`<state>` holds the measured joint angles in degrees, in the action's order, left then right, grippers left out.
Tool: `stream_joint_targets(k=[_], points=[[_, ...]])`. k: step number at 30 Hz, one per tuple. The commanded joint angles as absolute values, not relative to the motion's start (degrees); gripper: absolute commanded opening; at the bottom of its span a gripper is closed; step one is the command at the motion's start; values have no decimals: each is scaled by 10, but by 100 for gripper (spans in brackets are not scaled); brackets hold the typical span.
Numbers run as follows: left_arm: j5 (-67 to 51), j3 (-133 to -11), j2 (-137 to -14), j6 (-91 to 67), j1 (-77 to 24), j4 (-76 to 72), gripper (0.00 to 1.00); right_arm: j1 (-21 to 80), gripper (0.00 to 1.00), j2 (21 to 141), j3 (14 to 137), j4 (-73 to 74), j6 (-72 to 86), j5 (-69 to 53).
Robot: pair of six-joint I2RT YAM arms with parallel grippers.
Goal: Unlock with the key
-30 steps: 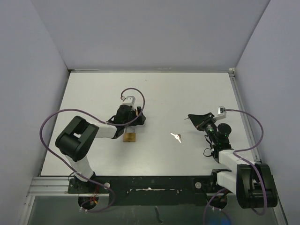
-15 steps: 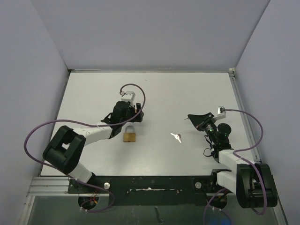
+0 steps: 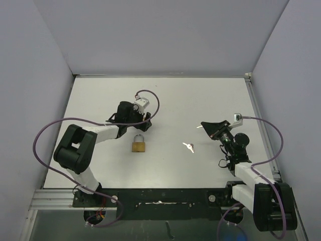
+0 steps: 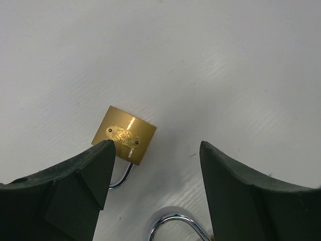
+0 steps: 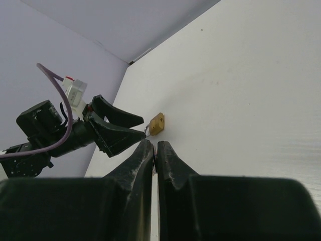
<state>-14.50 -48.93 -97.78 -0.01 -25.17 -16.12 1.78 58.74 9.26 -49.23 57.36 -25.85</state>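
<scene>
A brass padlock [image 3: 139,145] lies flat on the white table, its chrome shackle pointing toward the far side. My left gripper [image 3: 144,124] is open and empty just beyond the shackle, not touching it. In the left wrist view the padlock [image 4: 124,134] sits by the left fingertip [image 4: 103,155], with the gripper [image 4: 155,148] open above bare table. A small silver key [image 3: 188,146] lies on the table between the arms. My right gripper [image 3: 203,125] is shut, up and to the right of the key. In the right wrist view the gripper [image 5: 155,145] points toward the padlock [image 5: 157,123].
A chrome loop [image 4: 175,225] shows at the bottom edge of the left wrist view. Grey walls enclose the table [image 3: 200,100] on three sides. A metal rail [image 3: 150,198] with the arm bases runs along the near edge. Purple cables loop off both arms.
My left gripper has drawn back from the padlock's shackle toward the far side, and the left arm's elbow has swung. The padlock and key stayed put. The right arm barely moved.
</scene>
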Motion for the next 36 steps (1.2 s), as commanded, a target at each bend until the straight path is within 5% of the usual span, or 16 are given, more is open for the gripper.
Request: stream_joint_targets(k=[1, 36], points=[[-224, -536, -995, 49, -228, -154, 67, 12, 0, 568, 100, -499, 562, -265], [-168, -647, -1091, 109, -214, -4, 67, 12, 0, 582, 97, -519, 567, -277]])
